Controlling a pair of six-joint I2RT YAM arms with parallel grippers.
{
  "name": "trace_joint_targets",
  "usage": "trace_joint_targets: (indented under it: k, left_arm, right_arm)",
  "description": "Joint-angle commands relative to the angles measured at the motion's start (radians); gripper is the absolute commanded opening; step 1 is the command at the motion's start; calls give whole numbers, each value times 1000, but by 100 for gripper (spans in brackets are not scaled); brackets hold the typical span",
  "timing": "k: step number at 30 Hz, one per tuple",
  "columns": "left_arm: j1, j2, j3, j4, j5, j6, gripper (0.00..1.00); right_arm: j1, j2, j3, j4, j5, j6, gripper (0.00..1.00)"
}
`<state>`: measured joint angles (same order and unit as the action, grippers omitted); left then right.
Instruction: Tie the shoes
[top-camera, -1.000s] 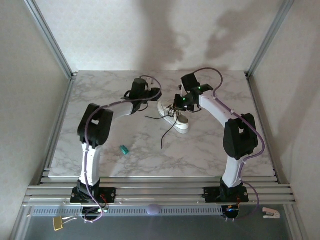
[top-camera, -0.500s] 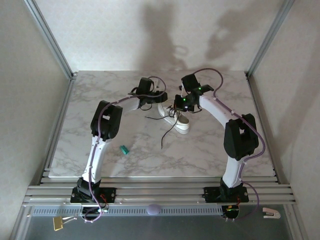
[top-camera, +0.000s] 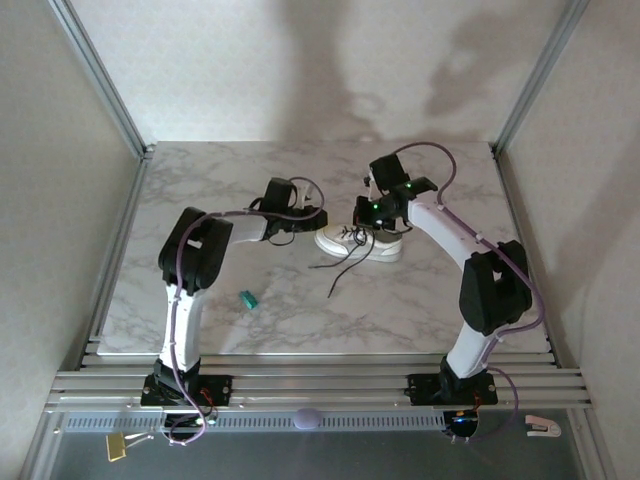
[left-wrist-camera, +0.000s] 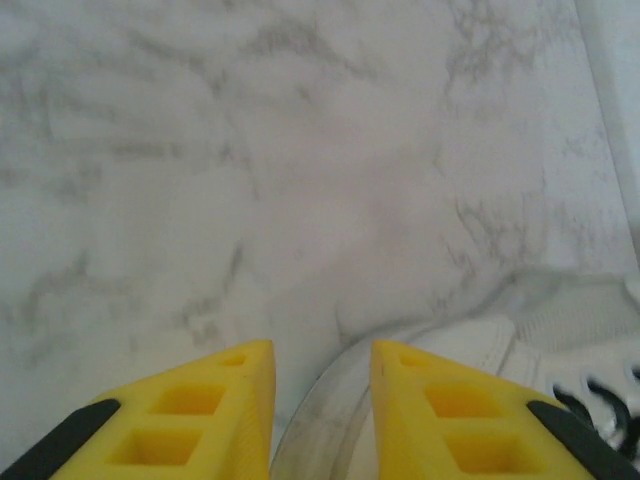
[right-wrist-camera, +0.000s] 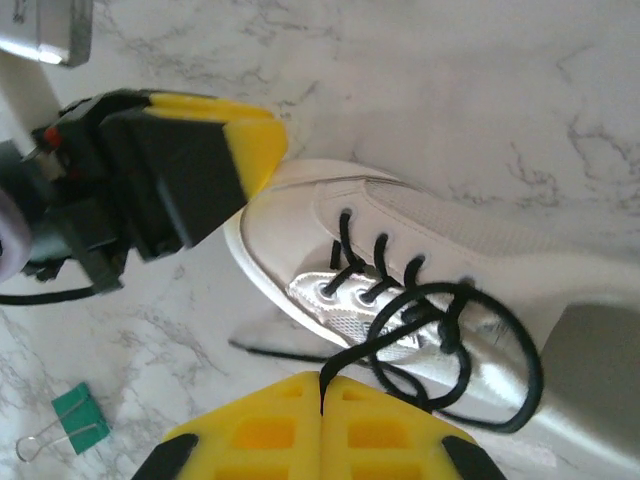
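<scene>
The white sneaker (top-camera: 362, 245) lies on its sole on the marble counter (top-camera: 200, 190), a little right of the middle and between my two arms, its toe pointing toward my left side.

My left gripper (left-wrist-camera: 320, 350) sits low at the toe. Its yellow fingers (left-wrist-camera: 230, 390) stand slightly apart with a narrow gap between them, and through that gap I see the rounded rim of the toe. They are just beside the shoe, but I cannot tell whether they touch it.

My right gripper (right-wrist-camera: 322, 385) hangs over the lacing, its two fingers pressed flat together. The black laces (right-wrist-camera: 440, 330) thread through the eyelets and then spill into a loose loop across the tongue. One strand runs right into the seam where my right fingertips meet, so they look pinched shut on it. From the top view another strand trails off the shoe onto the counter toward my bases.

A small teal binder clip (top-camera: 247, 299) lies on the counter on my left side, well apart from the shoe.
</scene>
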<state>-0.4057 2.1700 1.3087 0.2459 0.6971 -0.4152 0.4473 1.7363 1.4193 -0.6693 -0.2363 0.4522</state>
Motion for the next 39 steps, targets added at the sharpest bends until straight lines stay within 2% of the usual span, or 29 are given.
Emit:
trace_joint_targets:
  k: [1,4,8,12,17,21,26,35,39]
  left_arm:
    - [-15,-85,-96,93,-2,-29,34]
    - [-15,-164,-174,120,-78,-4,42]
    - [-43,-293,-293,122,-188,36,43]
    - [-138,-433,-419,102,-349,82,42]
    - [-288,-542,-537,102,-438,62,38]
    - [-402,-584,-586,23,-498,29,36]
    - [-478,-566,-578,-50,-545,3,39]
    - [-503,-453,-457,-117,-608,14,42]
    - [-531,-400,-398,-168,-651,33,42]
  right_arm:
    - [0,-61,-48,9,-1,-20,0]
    - [1,-96,-88,25,39,-15,0]
    - [-1,-129,-118,26,125,3,0]
    - [-4,-139,-130,33,152,33,0]
    - [-6,-125,-118,31,142,56,0]
    - [-12,-112,-102,14,133,78,0]
    - [-21,-115,-107,13,125,96,0]
    - [-92,-91,-127,34,-14,138,0]
    - [-102,-86,-130,35,-23,137,0]
